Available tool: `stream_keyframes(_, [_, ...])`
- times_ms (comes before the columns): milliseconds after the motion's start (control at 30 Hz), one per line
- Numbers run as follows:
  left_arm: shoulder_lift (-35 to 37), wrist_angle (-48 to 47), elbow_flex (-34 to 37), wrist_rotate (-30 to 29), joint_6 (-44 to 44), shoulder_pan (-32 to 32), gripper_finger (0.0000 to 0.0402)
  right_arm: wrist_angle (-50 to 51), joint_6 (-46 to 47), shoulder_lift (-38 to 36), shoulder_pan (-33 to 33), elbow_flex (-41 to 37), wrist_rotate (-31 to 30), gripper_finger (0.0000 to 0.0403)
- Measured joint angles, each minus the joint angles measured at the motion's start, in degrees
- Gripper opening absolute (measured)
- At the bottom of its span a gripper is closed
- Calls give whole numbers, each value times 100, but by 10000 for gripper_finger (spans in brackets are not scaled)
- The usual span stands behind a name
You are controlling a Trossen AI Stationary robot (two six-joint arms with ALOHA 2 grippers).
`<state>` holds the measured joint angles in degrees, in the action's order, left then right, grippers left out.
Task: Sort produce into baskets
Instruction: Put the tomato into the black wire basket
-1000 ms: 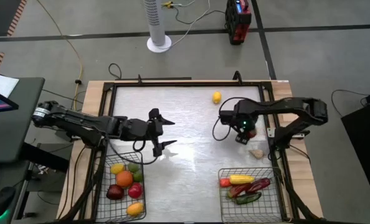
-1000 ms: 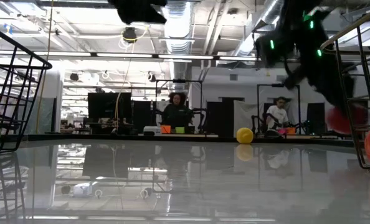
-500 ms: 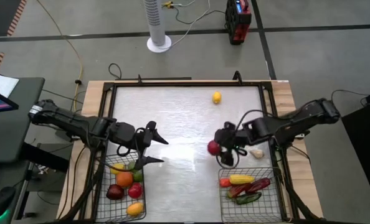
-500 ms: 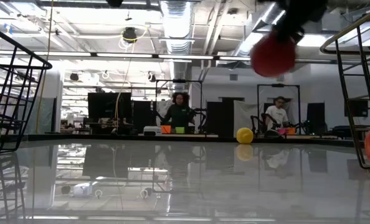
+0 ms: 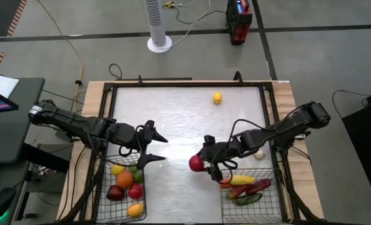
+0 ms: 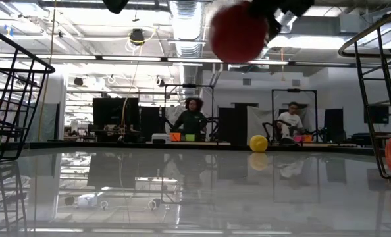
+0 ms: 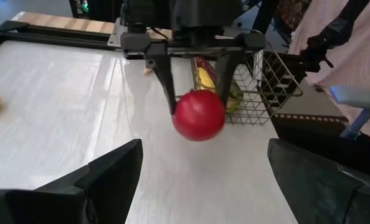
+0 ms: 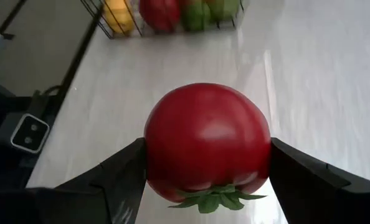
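Observation:
My right gripper (image 5: 198,164) is shut on a red tomato (image 8: 207,143) over the table's middle, near its front; the tomato also shows in the left wrist view (image 7: 199,116) and high in the low view (image 6: 238,31). My left gripper (image 5: 157,149) is open and empty, just left of the tomato, beside the left wire basket (image 5: 103,187), which holds several fruits. The right wire basket (image 5: 279,200) holds several vegetables. A yellow lemon (image 5: 217,97) lies on the table at the far side. A whitish garlic bulb (image 5: 258,153) lies at the right. My right gripper pinches the tomato by two opposite sides (image 8: 152,152) between its two fingers (image 7: 167,84). The fingers come from the table's right, slanting a little downward. The tomato is lifted clear of the table, and its green calyx (image 8: 210,200) shows at one end.
A raised dark frame (image 5: 113,90) runs round the white table top. Bare table lies between the two baskets and across the far half. People stand in the room beyond the table (image 6: 190,118).
My right gripper has lifted the tomato off the table near the right edge and carried it toward the table's left and near edges, clear of the surface. My left gripper has drawn back a little toward the near-left and stayed open.

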<state>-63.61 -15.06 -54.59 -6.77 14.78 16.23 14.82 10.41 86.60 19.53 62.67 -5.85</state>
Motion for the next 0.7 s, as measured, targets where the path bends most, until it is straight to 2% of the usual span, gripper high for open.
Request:
stream_keyframes(200, [74,-79,-25,-370,-138,4,333,-1538,-582,304,2,0,40,321])
stream_keyframes(267, [156,-151,-182,-798,-240,-6,333,-2337,-881,520,-8,1,79,321])
stream_keyframes(367, [240,-224,-437,-1827,-456,-15,333,-3179,-1222,938,-134,139,326,322])
stream_keyframes(433, [275,-231,-549,-2403,-510,-26,333,-3396,-1332,1274,-237,364,527,322])
stream_keyframes(533, [275,-210,-779,-2911,-512,-140,333,-3475,-1504,1817,-341,869,699,322])
stream_keyframes(700, [267,15,-868,-3020,-515,-397,333,-3486,-1979,2676,-360,1812,748,322])
